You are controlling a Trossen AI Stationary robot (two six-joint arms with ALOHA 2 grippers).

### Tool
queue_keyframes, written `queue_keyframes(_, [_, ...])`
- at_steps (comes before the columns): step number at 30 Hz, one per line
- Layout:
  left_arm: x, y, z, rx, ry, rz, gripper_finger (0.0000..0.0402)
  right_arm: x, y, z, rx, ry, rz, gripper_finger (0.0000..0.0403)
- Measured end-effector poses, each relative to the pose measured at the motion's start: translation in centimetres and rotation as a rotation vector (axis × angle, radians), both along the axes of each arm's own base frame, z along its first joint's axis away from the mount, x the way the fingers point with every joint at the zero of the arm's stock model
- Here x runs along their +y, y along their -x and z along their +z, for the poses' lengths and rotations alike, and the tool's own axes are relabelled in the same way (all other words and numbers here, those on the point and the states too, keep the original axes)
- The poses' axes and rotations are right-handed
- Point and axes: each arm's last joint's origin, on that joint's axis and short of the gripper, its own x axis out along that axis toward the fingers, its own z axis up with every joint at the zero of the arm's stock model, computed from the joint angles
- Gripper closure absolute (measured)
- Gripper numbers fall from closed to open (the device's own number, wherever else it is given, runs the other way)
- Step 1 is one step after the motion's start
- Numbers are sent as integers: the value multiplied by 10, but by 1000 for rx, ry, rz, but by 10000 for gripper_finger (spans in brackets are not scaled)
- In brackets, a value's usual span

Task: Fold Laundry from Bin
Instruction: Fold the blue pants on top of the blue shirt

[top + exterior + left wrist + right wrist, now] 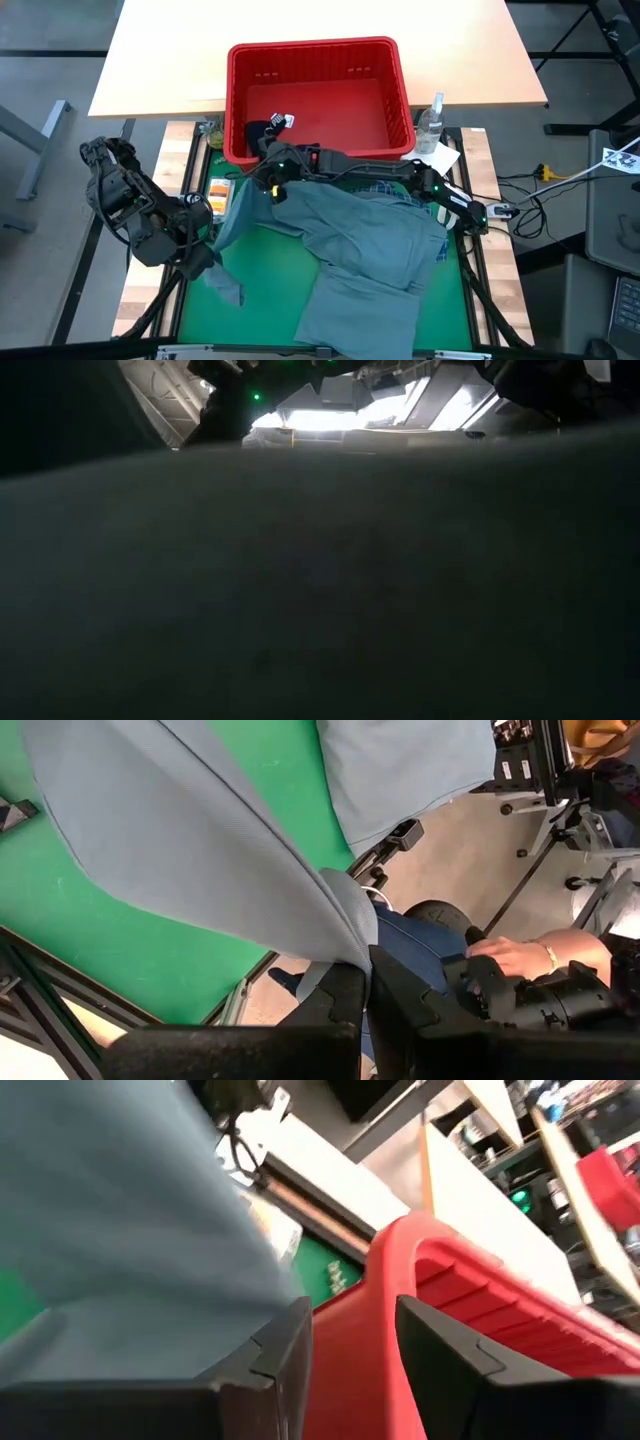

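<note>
grey-blue garment (365,245) stretched over the green mat (270,280), one corner pinched by the left arm

the left gripper (365,982), low at the mat's left side, is clamped tight on a fold of the large garment, seemingly to anchor that corner while the cloth is pulled flat; the right gripper (350,1335) reaches across to the near wall of the red bin (395,60), its jaws partly apart with the rim showing between them and the cloth lying just beside one finger, and whether it holds anything cannot be told; a dark navy garment (258,133) lies in the bin's left corner; a plaid shirt (400,192) peeks out under the grey-blue cloth near the bin
</note>
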Motion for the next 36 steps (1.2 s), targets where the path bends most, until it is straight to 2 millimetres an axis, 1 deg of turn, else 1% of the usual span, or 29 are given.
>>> queue_keyframes(6, [0,0,0,0,0,1,401,1,-1,3,4,124,64,256])
queue_keyframes(8, [0,0,0,0,0,1,401,1,-1,2,16,136,72,256])
queue_keyframes(11, [0,0,0,0,0,1,401,2,5,9,36,135,75,256])
queue_keyframes(14, [0,0,0,-5,-2,7,401,4,21,30,85,141,87,256])
queue_keyframes(18, [-1,-4,0,-37,-18,34,401,10,56,64,192,127,103,256])
queue_keyframes(20, [-1,-10,-1,-57,-36,67,401,12,75,77,255,110,112,256])
queue_keyframes(24, [0,-24,-6,-64,-78,133,401,20,110,102,336,68,105,256])
queue_keyframes(28, [4,-45,-14,-44,-142,158,401,35,136,119,387,25,96,256])
queue_keyframes(32, [11,-72,-22,-64,-212,178,401,60,154,127,447,-8,126,256])
queue_keyframes(36, [20,-101,-27,-130,-289,123,401,94,166,122,566,-14,195,256])
